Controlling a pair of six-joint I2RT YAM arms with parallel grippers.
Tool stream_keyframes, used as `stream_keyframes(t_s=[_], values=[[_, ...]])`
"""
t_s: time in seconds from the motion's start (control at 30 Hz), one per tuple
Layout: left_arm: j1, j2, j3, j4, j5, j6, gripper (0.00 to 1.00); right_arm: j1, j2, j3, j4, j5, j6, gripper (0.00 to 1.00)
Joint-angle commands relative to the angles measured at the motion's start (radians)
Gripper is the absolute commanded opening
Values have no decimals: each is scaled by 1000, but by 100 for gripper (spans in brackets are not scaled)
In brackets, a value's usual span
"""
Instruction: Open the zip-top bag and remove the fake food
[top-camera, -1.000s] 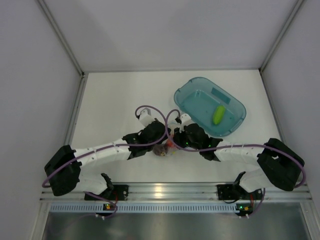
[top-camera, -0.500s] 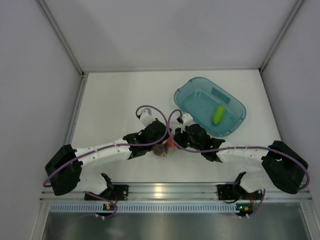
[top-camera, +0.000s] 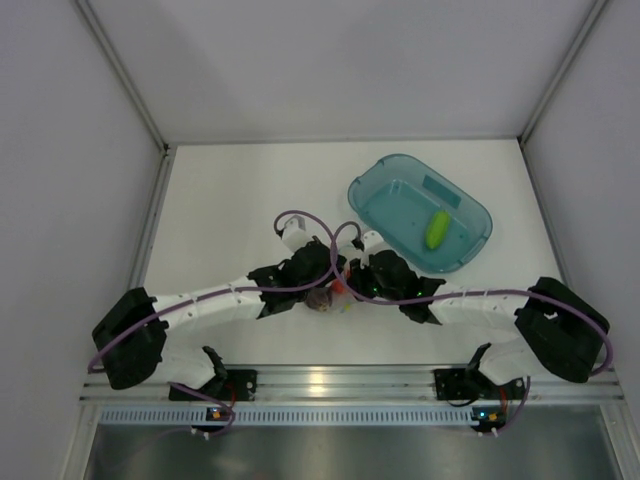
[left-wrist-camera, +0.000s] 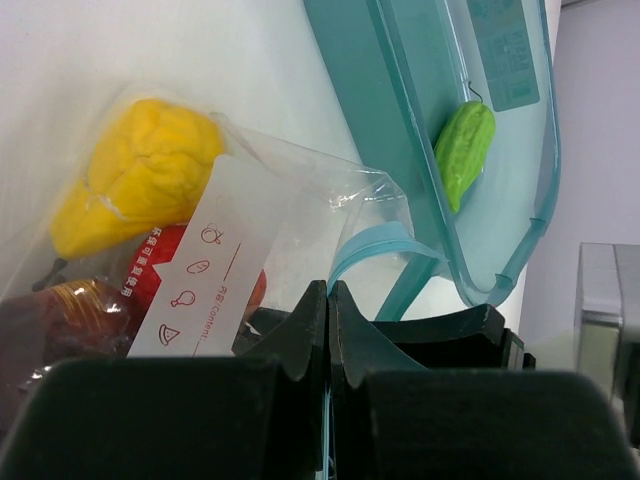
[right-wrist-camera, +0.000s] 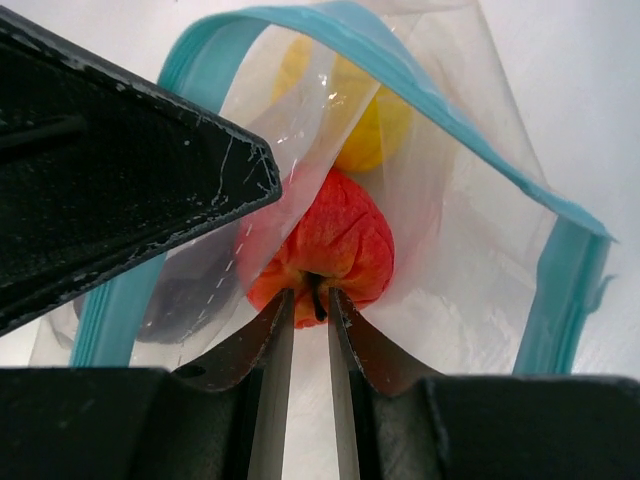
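My left end effector (left-wrist-camera: 328, 292) is clamped on the open bag (right-wrist-camera: 470, 250) at the worktop's (top-camera: 230, 200) six o'clock. My right end effector (right-wrist-camera: 310, 297) is narrowly apart, straddling the red fruit (right-wrist-camera: 335, 240) at its stem. I cannot tell if it grips. Next: draw it out.

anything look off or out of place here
Nothing stands out. The green piece lies in the teal tray; the red piece, yellow piece and dark piece sit in the open bag, nothing spilled. The left gripper is shut on the bag's edge; the right gripper's tips flank the red piece's stem.
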Motion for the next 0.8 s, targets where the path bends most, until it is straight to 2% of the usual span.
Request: stream_keyframes(t_s=[0.0,0.27,0.37,0.4,0.43,0.77], values=[[5,10,-2,52,1,1,0,22,36,4,15,0,6,21],[5,17,1,52,7,1,0,27,33,-7,46,-12,20,20],[7,18,-1,55,12,3,0,28,22,-13,61,-13,19,28],[5,20,-1,58,15,4,0,33,8,-18,69,-10,19,44],[7,20,-4,60,17,4,0,32,-1,-30,87,-10,20,48],[5,17,-5,83,52,9,0,33,-10,-19,132,68,3,53]])
